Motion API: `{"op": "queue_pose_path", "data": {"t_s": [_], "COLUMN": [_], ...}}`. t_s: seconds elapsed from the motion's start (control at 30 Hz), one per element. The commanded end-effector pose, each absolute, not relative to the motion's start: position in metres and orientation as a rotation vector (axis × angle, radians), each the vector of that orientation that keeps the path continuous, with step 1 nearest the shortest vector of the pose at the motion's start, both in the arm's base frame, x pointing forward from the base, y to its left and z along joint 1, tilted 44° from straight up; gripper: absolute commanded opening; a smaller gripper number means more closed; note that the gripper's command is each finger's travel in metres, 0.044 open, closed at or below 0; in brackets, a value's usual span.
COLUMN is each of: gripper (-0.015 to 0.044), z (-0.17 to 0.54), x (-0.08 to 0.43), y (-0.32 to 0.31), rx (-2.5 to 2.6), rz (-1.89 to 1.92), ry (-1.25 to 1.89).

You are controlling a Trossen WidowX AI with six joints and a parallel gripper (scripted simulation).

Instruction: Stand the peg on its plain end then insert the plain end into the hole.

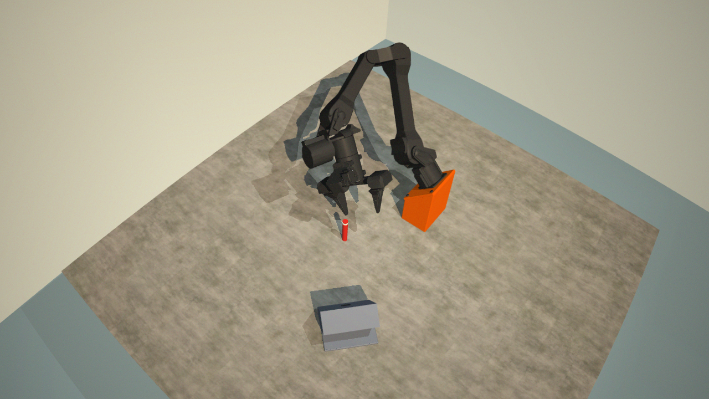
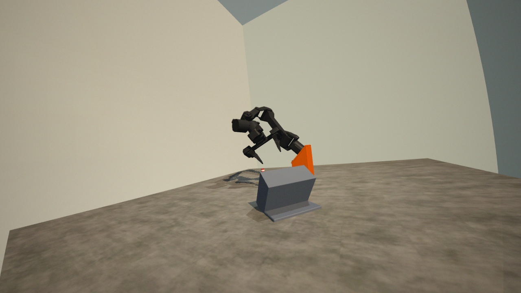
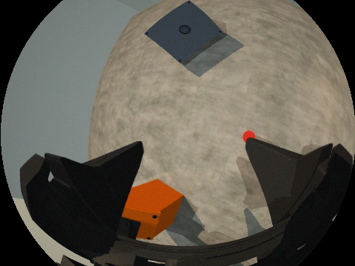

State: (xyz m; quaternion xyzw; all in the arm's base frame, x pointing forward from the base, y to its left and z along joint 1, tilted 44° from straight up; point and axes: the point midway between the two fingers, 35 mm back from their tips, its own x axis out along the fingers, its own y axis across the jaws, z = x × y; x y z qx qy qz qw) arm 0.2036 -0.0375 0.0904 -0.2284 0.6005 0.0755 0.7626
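Note:
The red peg (image 1: pixel 344 232) (image 2: pixel 262 170) (image 3: pixel 248 135) stands upright on the table, its white band near the top. In the wrist view I see only its round red top, partly behind the tip of the right-hand finger. My gripper (image 1: pixel 362 213) (image 2: pixel 271 157) (image 3: pixel 196 145) is open and empty, raised above the table, with its fingers wide apart. The peg is not between them. The sloped panel (image 1: pixel 349 318) (image 2: pixel 287 191) (image 3: pixel 181 44) stands apart from the peg. Its hole (image 3: pixel 185 29) shows as a dark ring in the wrist view and looks empty.
The orange base mount (image 1: pixel 427 208) (image 2: pixel 303 159) (image 3: pixel 157 197) of the arm stands beside the gripper. The panel's flat foot (image 1: pixel 350 341) (image 2: pixel 295 212) sticks out on the side away from the arm. Pale walls stand behind the table (image 1: pixel 471 297).

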Motion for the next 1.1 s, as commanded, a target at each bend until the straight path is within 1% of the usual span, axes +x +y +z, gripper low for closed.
{"op": "queue_pose_path", "data": {"t_s": [0.0,0.3,0.6,0.87,1.07], "gripper": [0.044,0.044,0.044,0.044,0.044], "z": [0.09,0.094,0.106,0.106,0.093], "x": [0.205,0.213,0.231,0.231,0.233], "y": [-0.041,-0.048,-0.046,-0.046,-0.059], "rx": [-0.542,-0.724,-0.954,-0.957,-0.926], "rz": [0.1,-0.084,-0.263,-0.268,-0.299], "ry": [1.383,1.523,1.544,1.543,1.531]}}
